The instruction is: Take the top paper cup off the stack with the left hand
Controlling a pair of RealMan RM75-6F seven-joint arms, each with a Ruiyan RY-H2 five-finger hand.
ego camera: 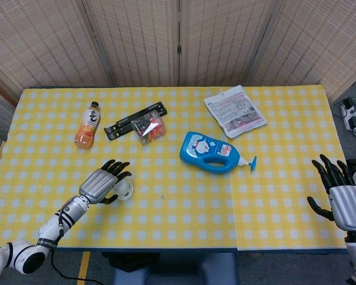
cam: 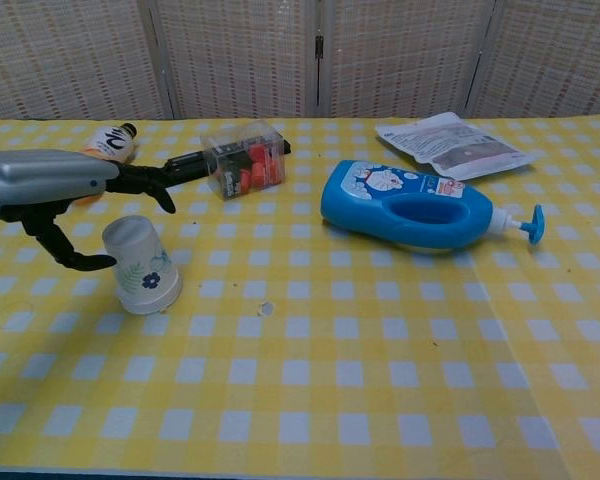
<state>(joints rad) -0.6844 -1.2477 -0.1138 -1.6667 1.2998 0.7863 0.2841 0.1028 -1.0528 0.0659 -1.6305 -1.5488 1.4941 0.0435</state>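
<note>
The counter [ego camera: 184, 225], in yellow check, carries a blue pump bottle [ego camera: 210, 152] near its middle and a printed pouch [ego camera: 234, 111] toward the far edge. The left robot hand [ego camera: 102, 183] hangs over the upturned paper cup stack [cam: 140, 265] toward the near left corner, fingers [cam: 145, 181] spread above it, thumb beside it, not gripping. The right robot hand [ego camera: 344, 196] hovers off the right edge, fingers apart, holding nothing.
</note>
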